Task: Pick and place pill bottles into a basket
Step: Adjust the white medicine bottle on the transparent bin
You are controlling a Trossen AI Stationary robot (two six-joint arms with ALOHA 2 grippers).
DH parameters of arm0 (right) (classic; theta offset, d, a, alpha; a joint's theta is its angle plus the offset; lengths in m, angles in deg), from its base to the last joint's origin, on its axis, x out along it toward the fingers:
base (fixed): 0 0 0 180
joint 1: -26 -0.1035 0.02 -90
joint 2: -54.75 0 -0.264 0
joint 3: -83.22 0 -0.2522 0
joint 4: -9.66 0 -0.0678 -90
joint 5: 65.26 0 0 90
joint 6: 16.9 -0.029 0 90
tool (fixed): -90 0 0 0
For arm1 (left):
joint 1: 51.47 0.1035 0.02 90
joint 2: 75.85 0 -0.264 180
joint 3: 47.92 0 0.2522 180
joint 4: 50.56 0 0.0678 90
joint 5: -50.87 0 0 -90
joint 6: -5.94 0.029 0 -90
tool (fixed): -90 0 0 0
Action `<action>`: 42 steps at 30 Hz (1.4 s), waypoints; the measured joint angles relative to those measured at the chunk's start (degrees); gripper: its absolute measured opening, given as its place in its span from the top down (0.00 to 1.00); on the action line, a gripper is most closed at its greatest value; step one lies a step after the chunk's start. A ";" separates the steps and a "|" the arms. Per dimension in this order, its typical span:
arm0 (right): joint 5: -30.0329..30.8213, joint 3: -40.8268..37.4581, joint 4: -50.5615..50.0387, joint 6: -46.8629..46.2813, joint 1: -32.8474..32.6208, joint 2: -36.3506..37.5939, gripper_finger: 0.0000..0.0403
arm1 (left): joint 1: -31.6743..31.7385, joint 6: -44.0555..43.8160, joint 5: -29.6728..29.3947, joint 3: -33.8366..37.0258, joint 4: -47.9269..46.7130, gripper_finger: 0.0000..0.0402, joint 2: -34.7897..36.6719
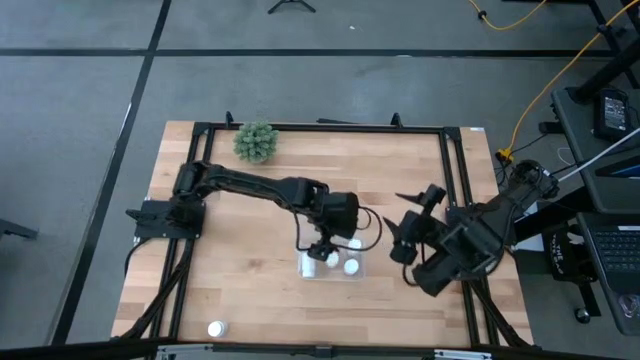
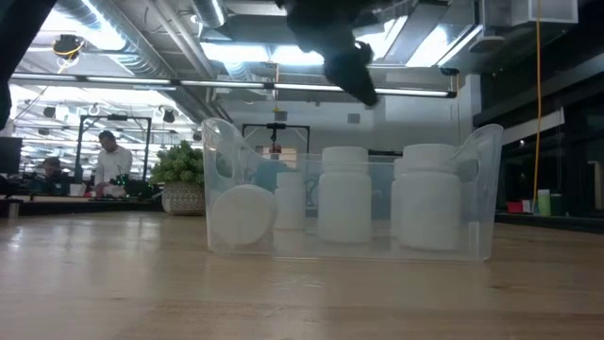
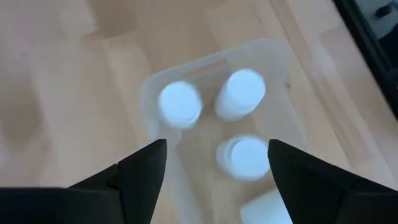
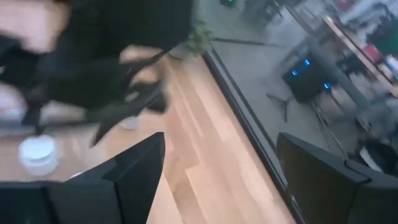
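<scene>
The basket (image 1: 333, 272) is a clear shallow tray on the wooden table, near its middle front. Several white pill bottles stand inside it (image 3: 180, 104) (image 3: 241, 93) (image 2: 344, 194). One of them (image 2: 243, 215) seems to lie on its side. My left gripper (image 3: 214, 155) hangs open above the basket (image 3: 280, 68), fingers slanting down, with nothing between them; the low view shows it (image 2: 349, 66) well above the rim. One more pill bottle (image 1: 215, 328) stands alone near the table's front left. My right gripper (image 1: 400, 212) waits open and raised, right of the basket.
A green bushy plant (image 1: 256, 142) sits at the table's far edge, left of centre. A black frame (image 1: 455, 180) runs around the tabletop. Bare wood lies between the basket and the lone bottle. People work at benches in the room behind (image 2: 111, 161).
</scene>
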 joint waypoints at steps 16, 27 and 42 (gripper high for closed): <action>-42.67 0.02 40.09 50.80 12.95 1.42 0.24 | 3.16 -4.41 -3.28 -0.02 -0.18 0.33 26.25; -69.80 0.04 40.99 74.26 29.33 -12.83 0.24 | -3.14 -5.60 -6.02 -0.02 -5.94 0.33 35.35; -55.23 6.14 42.78 96.84 26.21 -25.91 0.24 | -6.20 -6.23 -6.88 -0.02 -9.12 0.33 35.58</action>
